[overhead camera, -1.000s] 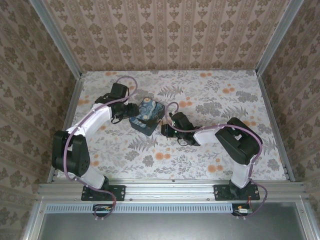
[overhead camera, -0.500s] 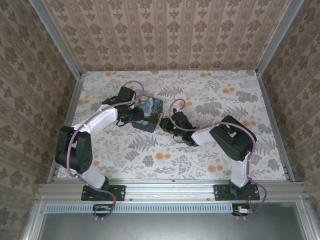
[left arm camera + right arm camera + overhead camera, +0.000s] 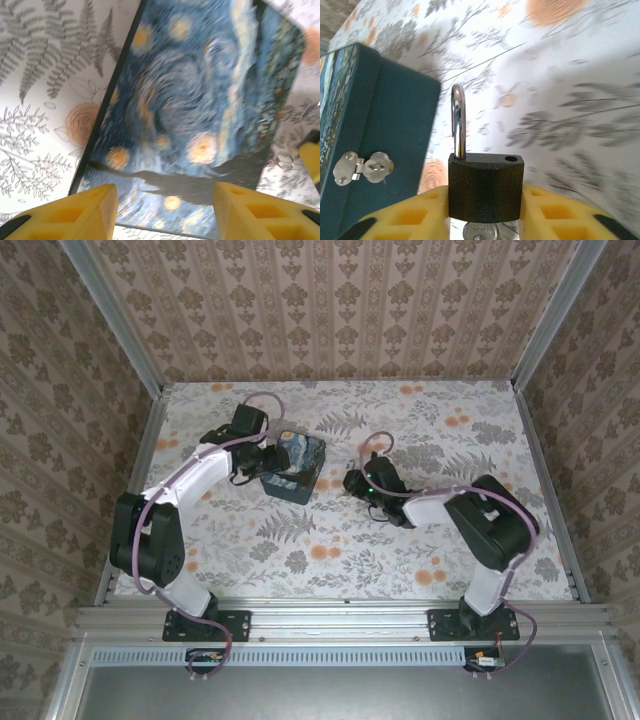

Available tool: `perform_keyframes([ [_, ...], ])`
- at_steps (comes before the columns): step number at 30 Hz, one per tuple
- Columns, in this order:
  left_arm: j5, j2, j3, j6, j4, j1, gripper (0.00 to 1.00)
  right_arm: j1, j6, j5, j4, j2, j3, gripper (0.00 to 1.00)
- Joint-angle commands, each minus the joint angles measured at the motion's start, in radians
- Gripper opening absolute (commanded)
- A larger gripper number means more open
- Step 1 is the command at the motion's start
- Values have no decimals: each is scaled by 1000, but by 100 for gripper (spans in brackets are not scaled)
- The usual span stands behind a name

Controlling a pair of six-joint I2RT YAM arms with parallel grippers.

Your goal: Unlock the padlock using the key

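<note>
The padlock (image 3: 486, 187) is a small black block, and my right gripper (image 3: 485, 200) is shut on it between its yellow fingers (image 3: 395, 220). Its silver shackle (image 3: 458, 122) stands up with one leg out of its hole. The round silver head of the key (image 3: 481, 233) shows under the lock's body. In the top view the right gripper (image 3: 352, 482) sits just right of the blue swirl-painted tin (image 3: 297, 462). My left gripper (image 3: 165, 210) hangs open over the tin's lid (image 3: 195, 100), fingers wide apart.
The tin's dark side carries a silver hasp (image 3: 364, 167), free of the lock. The floral tablecloth (image 3: 400, 550) covers the table, with patterned walls (image 3: 330, 310) round it. Both arms' purple cables loop near the tin.
My right gripper has drawn back to the right, away from the tin's side, carrying the padlock. The left gripper has shifted slightly over the tin.
</note>
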Motion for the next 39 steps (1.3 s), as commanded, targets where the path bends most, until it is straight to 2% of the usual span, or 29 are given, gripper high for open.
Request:
perform_keyframes([
  [1,3,-28,47,21,-11,25,54,-38,-183,-10,-255,-110,-16,46],
  [4,38,-44,0,18,95,75,54,-86,-278,-95,-383,-136,-16,57],
  [5,61,-58,-31,8,160,96,54,-101,-304,-127,-417,-143,-15,65],
  [6,76,-71,-56,-4,206,113,54,-112,-322,-129,-451,-156,-12,85],
  [7,90,-85,-80,-15,247,132,55,-121,-346,-120,-492,-179,-9,100],
  [9,81,-118,-110,-13,301,159,57,-139,-392,-86,-543,-248,-16,100],
  [11,1,-162,-147,8,343,185,68,-170,-435,-18,-575,-340,-36,100],
  [12,-69,-180,-165,21,358,191,81,-185,-453,26,-590,-385,-41,100],
  [13,-162,-199,-185,34,369,198,99,-200,-474,109,-608,-422,-48,100],
  [14,-233,-213,-213,56,397,206,100,-212,-482,200,-612,-450,-56,100],
  [15,-282,-225,-236,73,416,214,100,-240,-457,239,-606,-474,-66,100],
  [18,-413,-297,-330,167,472,223,100,-332,-483,177,-491,-570,-125,100],
  [21,-444,-358,-456,351,574,239,100,-344,-640,273,-408,-654,-181,100],
  [23,-474,-359,-546,450,664,266,100,-388,-722,319,-312,-670,-238,100],
  [25,-465,-357,-628,473,780,284,100,-424,-785,335,-120,-658,-337,100],
  [27,-424,-346,-729,506,989,283,100,-475,-769,321,45,-609,-416,100],
  [28,-423,-317,-773,528,1107,282,100,-500,-754,315,129,-579,-432,100],
  [29,-447,-290,-787,535,1152,282,100,-511,-753,297,132,-572,-425,100],
  [31,-439,-225,-825,586,1312,294,100,-528,-790,234,344,-485,-457,100],
  [32,-396,-210,-831,590,1344,303,100,-540,-777,207,363,-450,-436,100],
  [33,-350,-174,-825,576,1356,326,100,-552,-768,163,267,-441,-386,100],
  [35,-322,-77,-856,579,1505,346,100,-560,-774,80,258,-397,-354,100],
  [36,-321,-59,-865,586,1550,346,100,-563,-772,50,350,-344,-375,100],
  [37,-309,-88,-845,569,1450,348,100,-563,-766,54,453,-258,-396,100],
  [38,-297,-78,-838,580,1457,346,100,-560,-772,65,581,-179,-406,100],
  [39,-297,-71,-843,590,1485,345,100,-549,-796,37,553,-198,-393,100],
])
